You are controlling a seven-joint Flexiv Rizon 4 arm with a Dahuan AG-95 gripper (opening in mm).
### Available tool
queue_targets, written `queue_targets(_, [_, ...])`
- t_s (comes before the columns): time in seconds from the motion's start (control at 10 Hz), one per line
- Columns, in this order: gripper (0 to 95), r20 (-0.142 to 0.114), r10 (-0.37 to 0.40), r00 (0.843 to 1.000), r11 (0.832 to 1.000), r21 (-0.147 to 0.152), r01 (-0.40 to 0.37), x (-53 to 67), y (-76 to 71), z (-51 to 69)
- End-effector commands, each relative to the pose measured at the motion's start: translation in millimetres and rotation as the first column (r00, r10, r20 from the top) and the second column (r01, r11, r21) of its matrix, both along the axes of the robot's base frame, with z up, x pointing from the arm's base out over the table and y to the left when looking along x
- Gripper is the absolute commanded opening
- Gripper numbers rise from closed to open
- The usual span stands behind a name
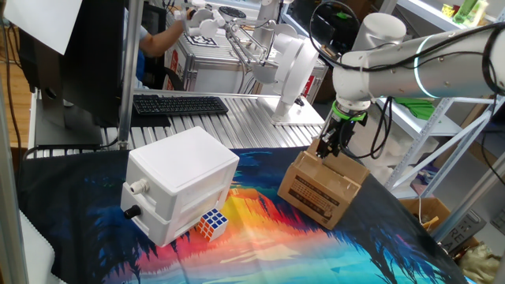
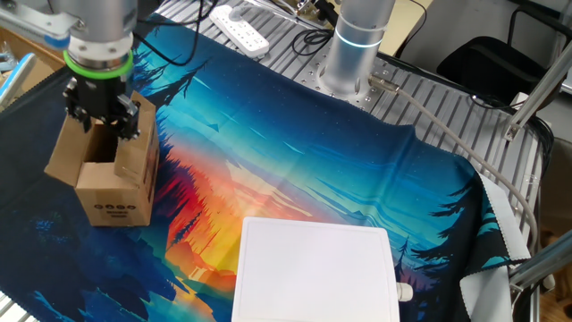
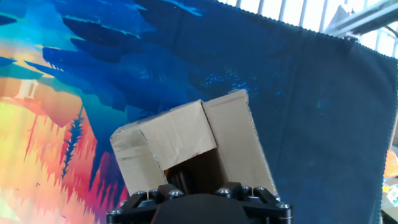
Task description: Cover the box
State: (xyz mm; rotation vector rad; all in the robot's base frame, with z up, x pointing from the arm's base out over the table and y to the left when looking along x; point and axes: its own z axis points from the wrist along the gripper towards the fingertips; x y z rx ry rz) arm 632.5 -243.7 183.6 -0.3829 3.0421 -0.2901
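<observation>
The box (image 1: 319,189) is a small brown cardboard carton with black print on one side. It stands on the colourful cloth at the right in one fixed view and at the left (image 2: 112,192) in the other. One flap (image 2: 61,154) leans outward and another (image 2: 134,152) stands nearly upright. My gripper (image 2: 103,121) hangs straight above the box's open top, its black fingers apart and reaching down between the flaps, with nothing seen gripped. The hand view shows the box (image 3: 186,143) just below the gripper body, with two flaps slanting over a dark opening. The fingertips are hidden there.
A large white plastic box (image 1: 177,185) with knobs sits left of the carton, also seen as the white plastic box (image 2: 317,268). A Rubik's cube (image 1: 213,223) lies at its front. Behind are a keyboard (image 1: 180,104), a power strip (image 2: 239,27) and the arm's base (image 2: 353,54).
</observation>
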Motion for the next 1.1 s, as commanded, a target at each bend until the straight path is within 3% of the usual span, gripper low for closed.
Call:
queue_targets(0.1, [57.0,0.019,-0.004,1.000,1.000,-0.005,0.004,-0.4,-0.9,2.0])
queue_targets(0.2, [57.0,0.027,-0.004,1.000,1.000,-0.009,0.004,-0.3,-2.7,3.5])
queue_targets(0.4, [57.0,0.003,-0.004,1.000,1.000,0.002,0.004,-0.3,-3.5,4.2])
queue_targets(0.6, [57.0,-0.036,-0.117,0.992,0.989,0.083,0.120,-0.7,-2.8,4.4])
queue_targets(0.7, [57.0,-0.048,-0.139,0.989,0.985,0.099,0.143,-0.7,-2.8,4.4])
queue_targets(0.9, [57.0,-0.056,-0.170,0.984,0.980,0.096,0.175,-0.7,-2.8,4.4])
queue_targets(1.1, [57.0,-0.094,-0.227,0.969,0.965,0.109,0.237,-0.7,-2.8,4.4])
